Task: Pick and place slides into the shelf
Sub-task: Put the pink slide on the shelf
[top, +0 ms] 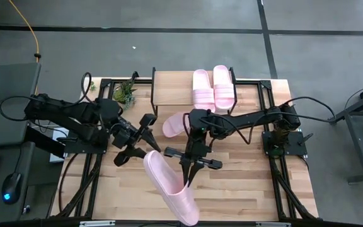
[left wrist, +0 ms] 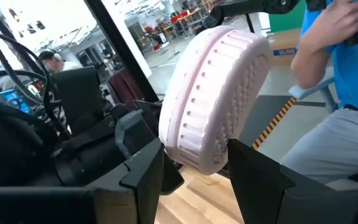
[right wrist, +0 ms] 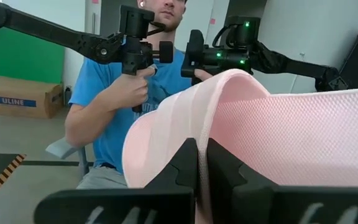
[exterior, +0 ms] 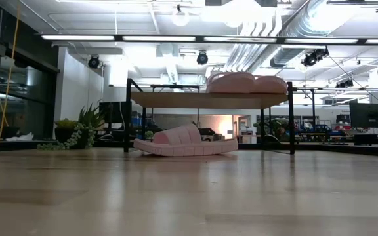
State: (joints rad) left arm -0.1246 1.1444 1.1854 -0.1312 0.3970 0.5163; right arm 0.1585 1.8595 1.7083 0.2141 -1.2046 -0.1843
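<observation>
Seen from above, both arms meet at the middle of the table [top: 244,189], around 1 slide [top: 169,183] that runs from the centre down to the lower edge of the frame. The right gripper [top: 191,170] has its fingers closed on the strap of this slide; in the right wrist view the 2 dark fingers [right wrist: 194,171] pinch the pink strap [right wrist: 185,118] between them. The left gripper [top: 145,142] is at the other end of the same slide, with its fingers part open. In the left wrist view the heel end [left wrist: 219,106] of the slide stands between these 2 fingers [left wrist: 142,168], and I cannot tell whether they touch it.

The shelf [top: 175,88] stands at the upper centre of the frame. 2 slides [top: 213,88] lie side by side on its top board. 1 more slide [top: 174,124] lies on the table below the shelf.

A plant [top: 126,93] is at the left of the shelf. A person in a blue shirt [right wrist: 114,118] sits beyond the table, holding dark handles.
</observation>
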